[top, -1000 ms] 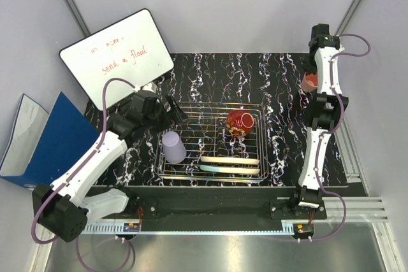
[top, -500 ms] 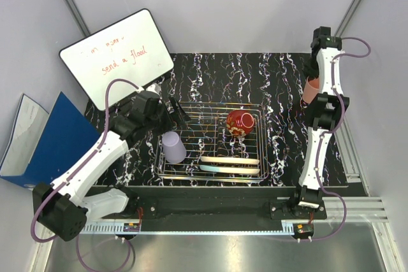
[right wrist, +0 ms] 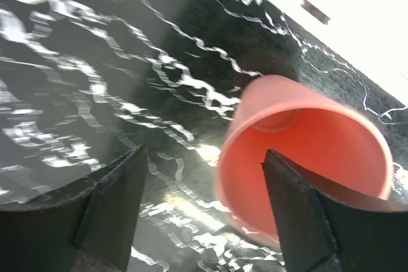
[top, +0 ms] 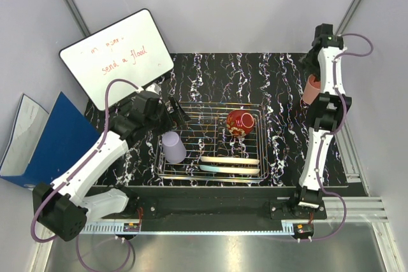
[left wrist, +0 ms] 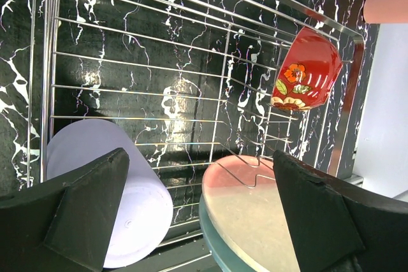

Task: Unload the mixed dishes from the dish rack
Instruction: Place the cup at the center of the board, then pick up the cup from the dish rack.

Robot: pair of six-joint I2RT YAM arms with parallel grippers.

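Note:
The dish rack is a silver wire basket at the table's middle. In it a lavender cup stands upside down at the left, a red patterned bowl leans at the back right, and a pink/cream plate stands against a light-blue one at the front. My left gripper hangs open over the rack's left part, the lavender cup by one finger and the pink/cream plate by the other. The salmon-pink cup stands upright on the table at the far right. My right gripper is open over its near rim, holding nothing.
A white whiteboard with red writing leans at the back left. A blue folder lies off the table's left edge. The black marbled table ends near the right wall, just beyond the salmon cup.
My right gripper's jaws have spread wide, letting go of the salmon-pink cup, which stays standing on the table. The left gripper edged slightly toward the rack, then held still.

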